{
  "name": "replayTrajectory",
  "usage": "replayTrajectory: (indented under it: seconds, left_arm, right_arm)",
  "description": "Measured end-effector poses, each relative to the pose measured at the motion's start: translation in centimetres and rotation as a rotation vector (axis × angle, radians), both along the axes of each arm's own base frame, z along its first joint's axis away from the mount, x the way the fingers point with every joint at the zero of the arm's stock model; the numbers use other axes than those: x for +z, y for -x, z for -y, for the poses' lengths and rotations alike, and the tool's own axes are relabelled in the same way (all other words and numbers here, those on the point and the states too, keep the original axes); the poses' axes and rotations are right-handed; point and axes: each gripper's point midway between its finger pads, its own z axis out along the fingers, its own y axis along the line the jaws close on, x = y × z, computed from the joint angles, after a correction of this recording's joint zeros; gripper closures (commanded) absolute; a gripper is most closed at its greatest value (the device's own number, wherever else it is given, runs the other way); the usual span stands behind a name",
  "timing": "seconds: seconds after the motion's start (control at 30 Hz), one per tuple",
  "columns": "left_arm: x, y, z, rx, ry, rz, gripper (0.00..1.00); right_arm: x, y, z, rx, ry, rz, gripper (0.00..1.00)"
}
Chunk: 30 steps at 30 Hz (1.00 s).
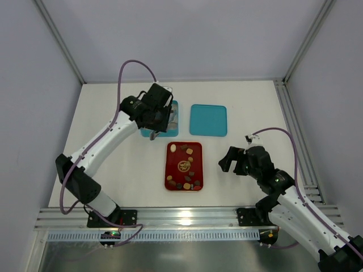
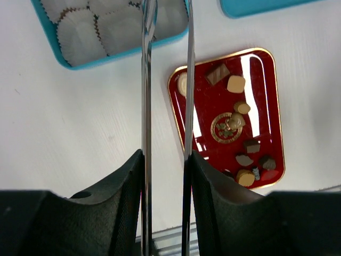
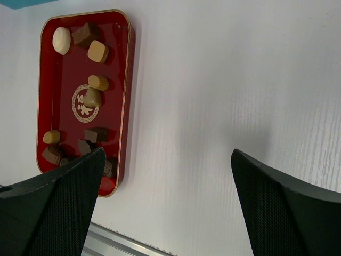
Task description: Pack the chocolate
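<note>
Several small chocolates, dark brown, tan and cream, lie in the red tray. They also show in the left wrist view and the right wrist view. My left gripper is shut on metal tongs. It hovers at the blue box lined with pale paper cups. In the left wrist view its fingers clamp both blades, and the tong tips run out of the top edge. I see no chocolate between them. My right gripper is open and empty, right of the red tray.
A blue lid lies right of the blue box, behind the red tray. An aluminium rail runs along the table's near edge, and another rail along the right side. Grey walls enclose the table.
</note>
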Motion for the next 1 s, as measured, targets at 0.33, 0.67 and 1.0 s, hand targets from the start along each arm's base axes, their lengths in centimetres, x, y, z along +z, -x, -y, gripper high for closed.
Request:
replayTrajectory:
  seconds: [0.33,0.67,1.0]
  left_arm:
    - [0.0,8.6,0.7,-0.145,0.005,-0.054,0.59]
    - [-2.2,15.0,1.5,-0.274,-0.025,-0.137,0.58]
    - [-4.0,18.3,3.5,-0.333,-0.012,-0.191,0.56]
  right_arm:
    - [0.1,-0.1,-0.1,0.0,-0.003,0.005,0.0]
    - [0.0,-0.3,-0.2,0.0,-0.001,0.002,0.0]
    - [0.0,-0.3,-0.2,0.0,-0.003,0.005,0.0]
